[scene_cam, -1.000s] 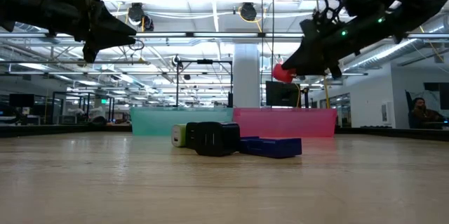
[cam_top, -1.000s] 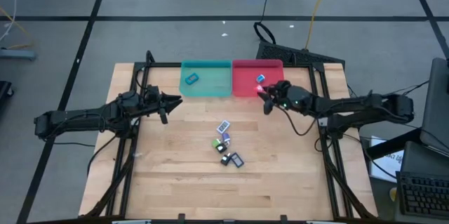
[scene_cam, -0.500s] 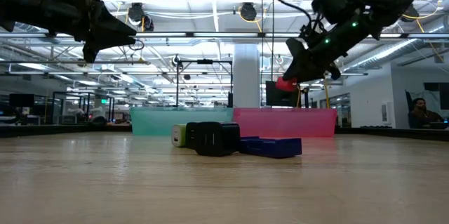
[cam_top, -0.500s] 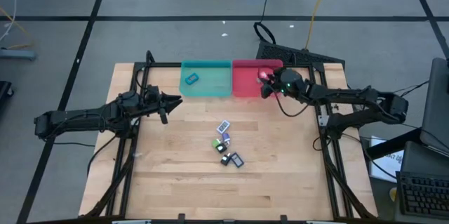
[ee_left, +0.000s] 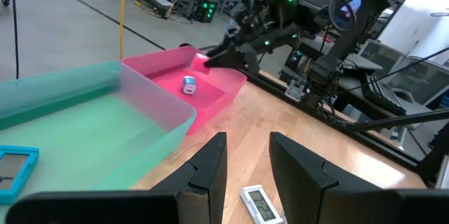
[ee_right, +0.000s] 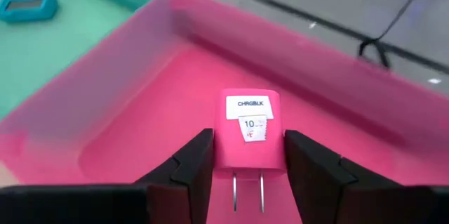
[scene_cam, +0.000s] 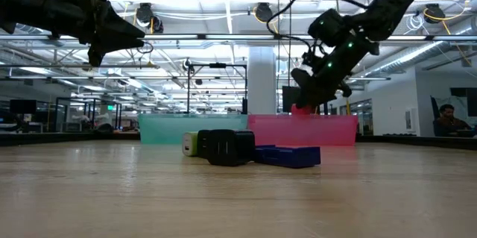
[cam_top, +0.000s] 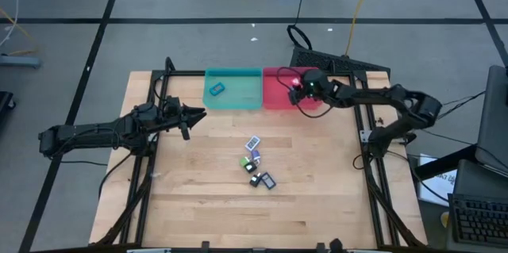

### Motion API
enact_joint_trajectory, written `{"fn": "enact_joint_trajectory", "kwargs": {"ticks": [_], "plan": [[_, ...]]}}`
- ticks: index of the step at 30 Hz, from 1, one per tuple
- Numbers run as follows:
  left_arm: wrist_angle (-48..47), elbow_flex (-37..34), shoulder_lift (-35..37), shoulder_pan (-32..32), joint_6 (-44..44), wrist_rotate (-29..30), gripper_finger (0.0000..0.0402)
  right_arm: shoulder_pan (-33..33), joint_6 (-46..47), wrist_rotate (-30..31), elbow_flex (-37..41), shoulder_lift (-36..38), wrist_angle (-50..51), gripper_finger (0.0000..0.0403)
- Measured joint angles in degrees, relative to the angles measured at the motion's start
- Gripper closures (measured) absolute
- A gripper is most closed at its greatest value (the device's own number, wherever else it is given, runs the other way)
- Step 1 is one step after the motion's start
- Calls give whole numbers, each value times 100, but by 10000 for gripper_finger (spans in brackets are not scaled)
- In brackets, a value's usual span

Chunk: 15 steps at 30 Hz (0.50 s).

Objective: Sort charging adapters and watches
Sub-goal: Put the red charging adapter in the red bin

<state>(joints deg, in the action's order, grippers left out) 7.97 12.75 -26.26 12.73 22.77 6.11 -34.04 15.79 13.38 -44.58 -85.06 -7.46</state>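
My right gripper (cam_top: 295,90) is over the pink tray (cam_top: 279,98), shut on a pink charging adapter (ee_right: 247,122) with a white label; in the low view it (scene_cam: 300,108) hangs at the height of the tray's rim. A light-blue adapter (ee_left: 189,84) lies on the pink tray's floor. A teal watch (cam_top: 216,89) lies flat in the teal tray (cam_top: 238,98). Mid-table is a small cluster: a black adapter (scene_cam: 226,147), a green-and-white one (scene_cam: 189,144), a dark blue watch (scene_cam: 288,155) and a whitish-faced piece (cam_top: 252,143). My left gripper (cam_top: 203,112) waits open, high over the table's left part. My right gripper pinches the pink adapter between its two fingers (ee_right: 193,164), which press on two opposite side faces (ee_right: 222,143). It comes slanting down from the table's right. The adapter is lifted clear above the tray floor, its labelled face forward and its two prongs (ee_right: 247,185) pointing back toward the wrist.
The two trays stand side by side at the table's far edge, teal on the left, pink on the right. Bare wood (cam_top: 198,197) surrounds the cluster on all sides. A black metal frame (cam_top: 367,134) runs along the table's left and right edges.
My right gripper, still shut on the pink adapter, has moved toward the far edge, from just in front of the pink tray to over it. It has also come down, so the adapter has dropped from well above the tray to rim height.
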Motion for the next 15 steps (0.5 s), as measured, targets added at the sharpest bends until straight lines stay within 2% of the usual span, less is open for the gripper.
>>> {"fn": "enact_joint_trajectory", "kwargs": {"ticks": [5, 15], "plan": [[0, 0, 1, 0, 2, -4, 293, 37, 2, -169, -74, -298, -145, 261], [0, 0, 0, 0, 2, -7, 293, 37, 62, -166, -74, -295, -154, 260]]}}
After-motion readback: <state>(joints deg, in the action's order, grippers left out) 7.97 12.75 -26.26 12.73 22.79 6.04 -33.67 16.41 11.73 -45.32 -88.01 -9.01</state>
